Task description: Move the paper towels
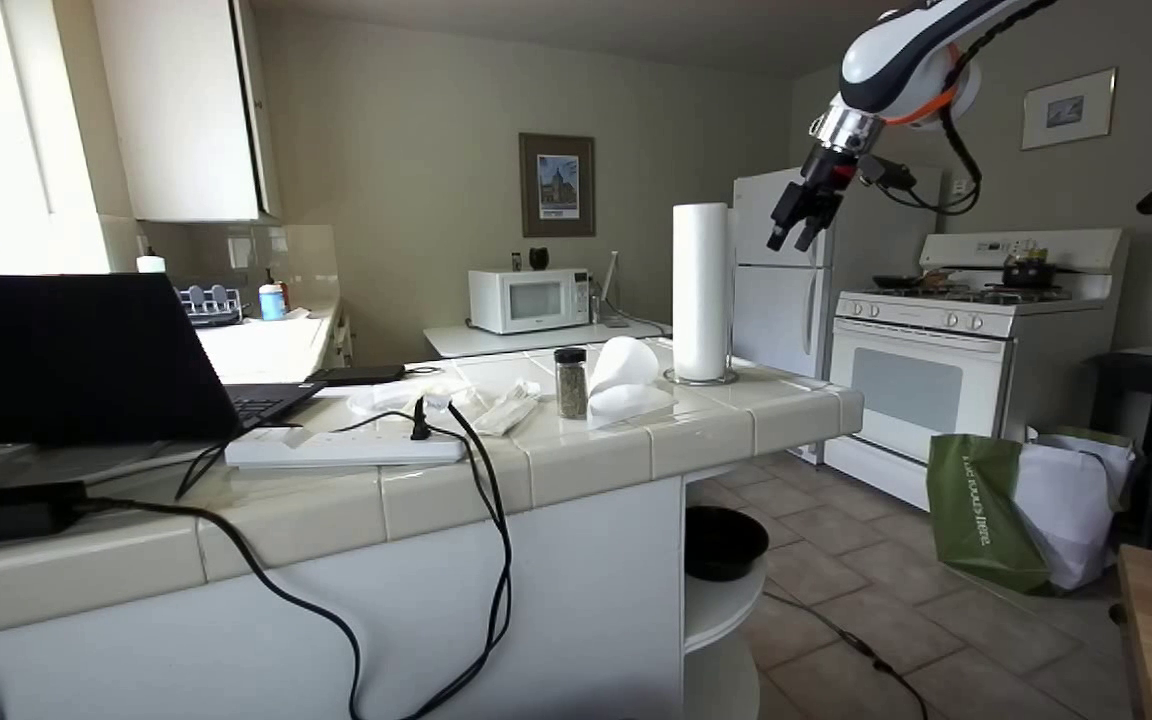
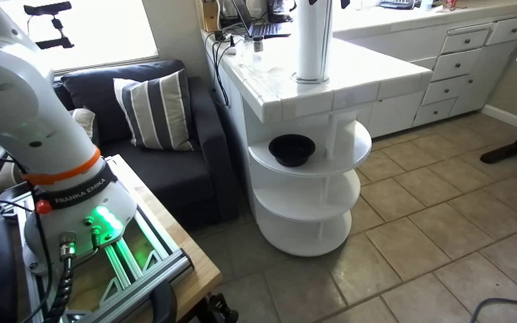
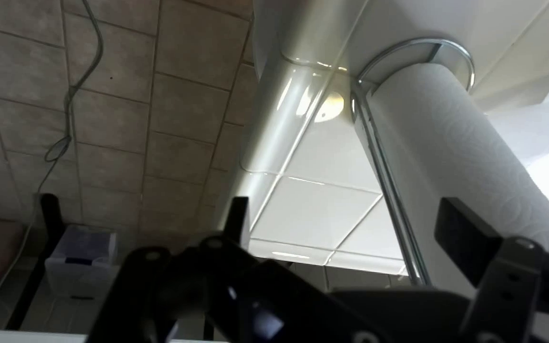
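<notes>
The paper towels [image 1: 700, 290] are a white upright roll on a wire holder, standing near the end of the tiled counter. They also show in an exterior view [image 2: 311, 40], cut off at the top, and in the wrist view [image 3: 465, 143]. The holder's metal rod [image 3: 389, 190] runs alongside the roll. My gripper [image 1: 791, 240] is open and empty, tilted downward, beside the upper part of the roll. In the wrist view my gripper [image 3: 346, 214] has its fingers wide apart; one finger overlaps the roll in the picture. I cannot tell whether it touches.
The counter [image 1: 706, 435] also holds a spice jar [image 1: 571, 383], white curved pieces [image 1: 626, 375], a power strip [image 1: 346, 448] with cords, and a laptop [image 1: 76, 355]. A black bowl [image 2: 291, 150] sits on the round shelf below. A sofa [image 2: 159, 172] stands beside the counter.
</notes>
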Robot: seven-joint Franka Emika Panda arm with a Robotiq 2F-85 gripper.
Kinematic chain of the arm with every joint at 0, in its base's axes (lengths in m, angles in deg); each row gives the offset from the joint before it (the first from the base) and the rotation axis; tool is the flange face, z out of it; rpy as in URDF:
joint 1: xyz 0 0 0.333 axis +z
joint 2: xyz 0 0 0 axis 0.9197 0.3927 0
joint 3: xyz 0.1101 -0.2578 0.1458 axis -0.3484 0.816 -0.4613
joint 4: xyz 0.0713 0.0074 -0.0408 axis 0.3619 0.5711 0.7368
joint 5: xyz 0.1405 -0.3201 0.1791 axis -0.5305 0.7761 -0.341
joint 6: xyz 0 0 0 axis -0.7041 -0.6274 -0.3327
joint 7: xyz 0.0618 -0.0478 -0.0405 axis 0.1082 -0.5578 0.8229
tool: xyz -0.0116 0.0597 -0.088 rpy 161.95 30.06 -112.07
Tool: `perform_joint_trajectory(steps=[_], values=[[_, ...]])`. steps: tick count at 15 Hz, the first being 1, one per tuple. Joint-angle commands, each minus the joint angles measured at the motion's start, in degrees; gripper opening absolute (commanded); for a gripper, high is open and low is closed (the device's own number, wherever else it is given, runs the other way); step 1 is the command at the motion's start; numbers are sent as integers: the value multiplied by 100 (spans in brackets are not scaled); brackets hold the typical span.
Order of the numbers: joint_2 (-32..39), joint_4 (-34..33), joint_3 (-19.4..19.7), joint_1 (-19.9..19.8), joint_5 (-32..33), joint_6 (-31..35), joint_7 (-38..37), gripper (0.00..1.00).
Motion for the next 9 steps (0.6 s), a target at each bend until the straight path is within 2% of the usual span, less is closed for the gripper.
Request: perform_joint_trajectory(steps=[1,9], values=[[-45,118,-9,138,221,267,-345,100],[235,53,-82,261,397,932,-708,100]])
